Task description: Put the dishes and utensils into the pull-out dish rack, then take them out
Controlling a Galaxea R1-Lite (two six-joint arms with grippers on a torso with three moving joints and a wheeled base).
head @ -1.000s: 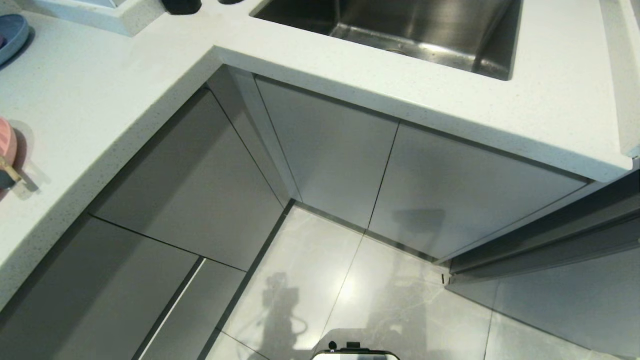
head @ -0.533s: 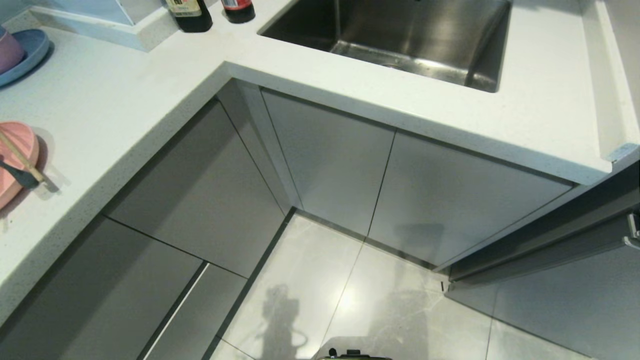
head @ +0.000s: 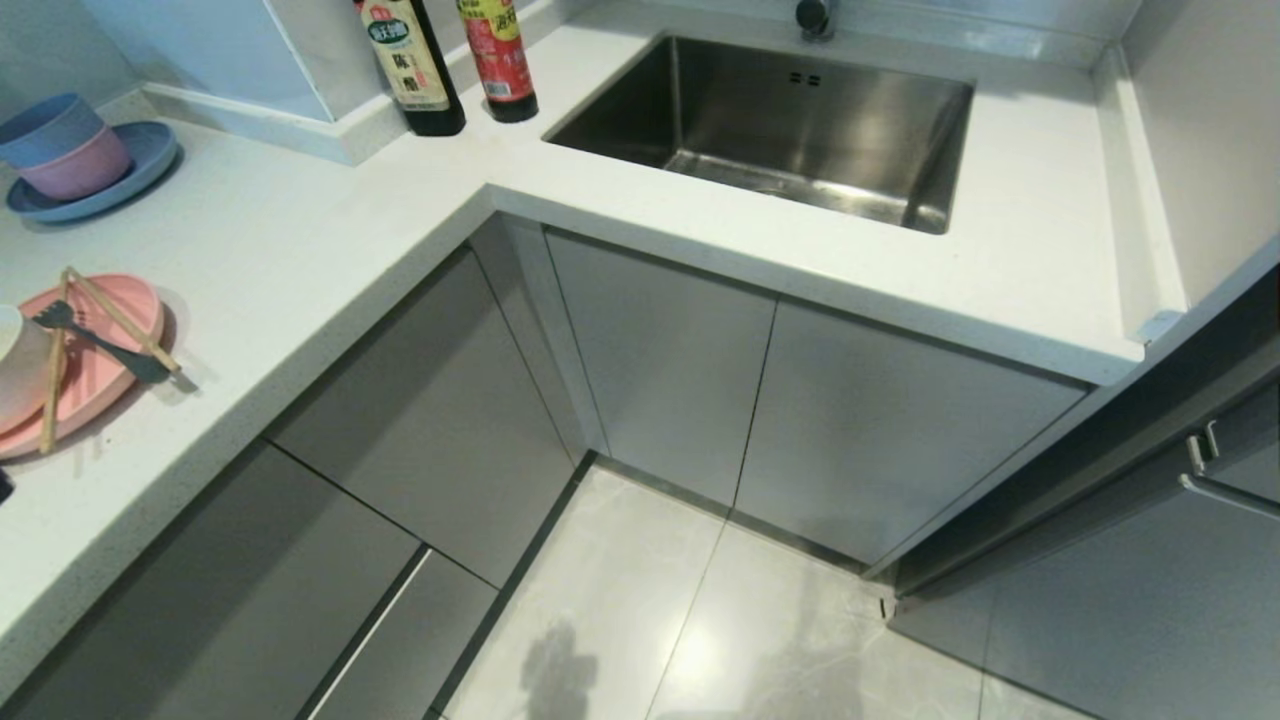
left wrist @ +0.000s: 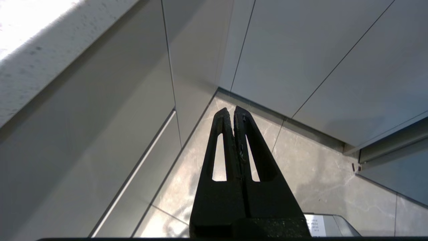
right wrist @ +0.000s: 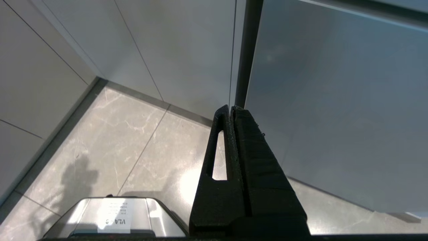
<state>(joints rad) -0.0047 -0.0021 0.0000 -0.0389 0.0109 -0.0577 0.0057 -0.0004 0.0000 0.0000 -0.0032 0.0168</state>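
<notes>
Head view puts the pink plate (head: pixel 85 365) with bowl (head: pixel 22 365) and chopsticks (head: pixel 122 320) far left on the counter, nearer the clenched, empty left gripper (left wrist: pixel 231 112) than the clenched right gripper (right wrist: pixel 230 110).

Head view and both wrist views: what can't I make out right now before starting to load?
- Chrome wire pull-out dish rack: in no view; cabinet fronts are shut.
- Round cream-white bowl: cut off by the head view's left edge.
- Flat round pink plate: partly cut off there too.
- Both claws: outside the head view.

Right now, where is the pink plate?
In the head view, the pink plate sits on the counter at far left, under the chopsticks and the cream bowl.
</notes>
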